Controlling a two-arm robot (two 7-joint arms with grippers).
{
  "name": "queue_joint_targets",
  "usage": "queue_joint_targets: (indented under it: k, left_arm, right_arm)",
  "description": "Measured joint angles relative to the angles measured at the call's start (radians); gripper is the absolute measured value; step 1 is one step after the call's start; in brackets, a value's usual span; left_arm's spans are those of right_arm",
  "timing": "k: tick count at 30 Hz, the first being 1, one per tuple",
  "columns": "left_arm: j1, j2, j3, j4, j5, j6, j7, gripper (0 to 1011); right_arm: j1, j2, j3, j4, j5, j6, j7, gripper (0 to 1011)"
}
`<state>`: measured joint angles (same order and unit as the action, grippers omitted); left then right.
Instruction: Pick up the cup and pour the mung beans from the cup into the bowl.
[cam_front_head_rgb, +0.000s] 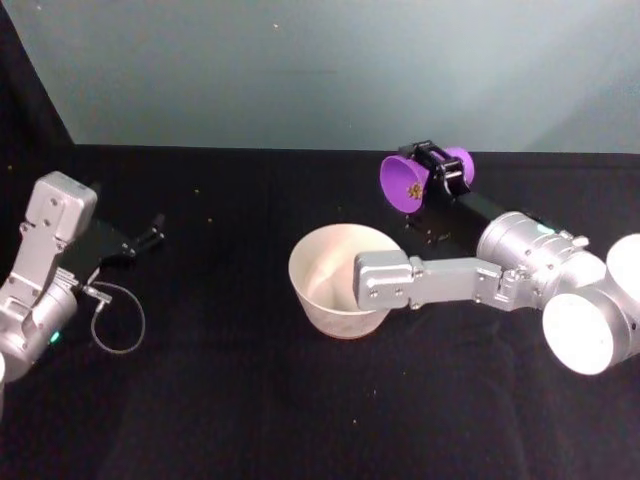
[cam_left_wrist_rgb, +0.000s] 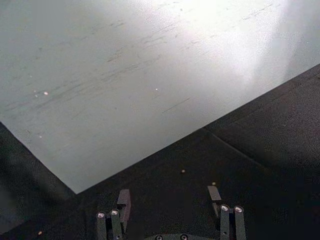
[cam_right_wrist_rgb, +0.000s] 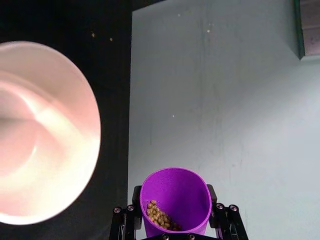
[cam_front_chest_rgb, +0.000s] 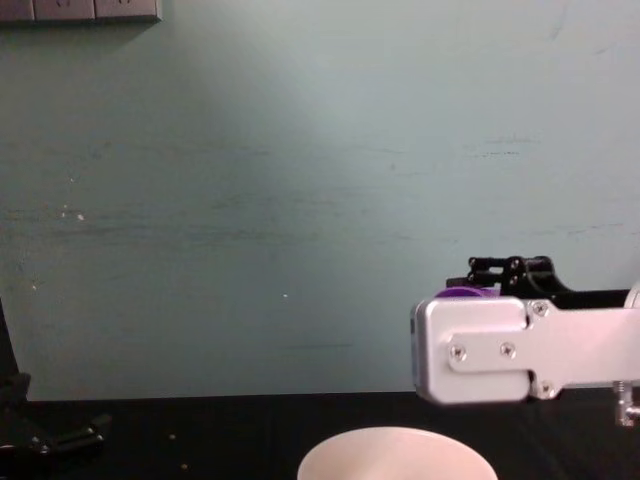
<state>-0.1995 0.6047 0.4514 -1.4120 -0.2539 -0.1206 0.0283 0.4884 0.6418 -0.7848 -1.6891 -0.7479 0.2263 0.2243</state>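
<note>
**Cup lifted and tipped, beans not yet in the bowl**

Your right gripper (cam_front_head_rgb: 440, 170) has its jaws clamped on the cup (cam_front_head_rgb: 405, 183). It is raised off the surface (cam_front_head_rgb: 250, 400) and tilted onto its side, with its mouth beside the bowl (cam_front_head_rgb: 330, 318) rather than over it. The mung beans (cam_right_wrist_rgb: 160, 216) lie inside the cup, and the bowl looks empty. Pickup is done; the pour remains. Your left gripper (cam_left_wrist_rgb: 169, 194) sits parked at the left, jaws apart.

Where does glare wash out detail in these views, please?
Left wrist view: strong glare whitens the wall beyond the open left hand. Right wrist view: the bowl glows overexposed inside, yet the mung beans in the right hand's cup stay well lit. Head view: the black table hides shadows.
</note>
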Motion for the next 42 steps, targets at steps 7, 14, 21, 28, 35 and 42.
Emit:
queue_joint_targets:
  k: [7, 14, 21, 28, 35, 42]
  left_arm:
    - [0.0, 0.0, 0.0, 0.0, 0.0, 0.0, 0.0, 1000]
    - [0.0, 0.0, 0.0, 0.0, 0.0, 0.0, 0.0, 1000]
    - [0.0, 0.0, 0.0, 0.0, 0.0, 0.0, 0.0, 1000]
    - [0.0, 0.0, 0.0, 0.0, 0.0, 0.0, 0.0, 1000]
    - [0.0, 0.0, 0.0, 0.0, 0.0, 0.0, 0.0, 1000]
    - [0.0, 0.0, 0.0, 0.0, 0.0, 0.0, 0.0, 1000]
  right_arm:
    - [-0.013, -0.003, -0.01, -0.015, -0.036, -0.01, 0.009, 730]
    - [-0.018, -0.002, -0.023, -0.021, -0.1, -0.015, 0.011, 730]
    - [-0.018, 0.004, -0.034, -0.023, -0.158, -0.024, 0.017, 730]
    - [-0.02, 0.005, -0.04, -0.025, -0.201, -0.03, 0.028, 730]
    - [-0.024, -0.001, -0.035, -0.025, -0.227, -0.036, 0.037, 730]
    - [-0.034, -0.007, -0.026, -0.024, -0.247, -0.041, 0.044, 730]
